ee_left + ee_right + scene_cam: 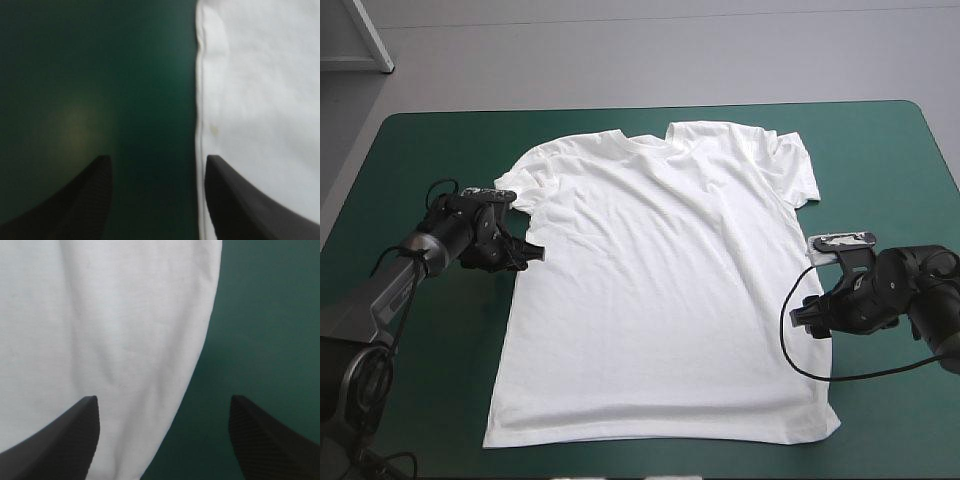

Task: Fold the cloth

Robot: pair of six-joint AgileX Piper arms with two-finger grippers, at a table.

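The white T-shirt (660, 280) lies spread flat on the teal-green cover, collar toward the far edge, hem toward the near edge. My left gripper (528, 256) sits low at the shirt's left side seam, just below the left sleeve, open. In the left wrist view the gripper (157, 165) straddles the seam of the T-shirt (260, 100), one finger over cloth, the other over bare cover. My right gripper (804, 315) is open at the shirt's right side edge. In the right wrist view it (162, 405) spans the edge of the T-shirt (110, 330).
Bare teal-green cover (420, 160) runs along both sides of the shirt and past the collar. The table's near edge lies close below the hem. A white frame corner (370, 40) stands beyond the far left corner.
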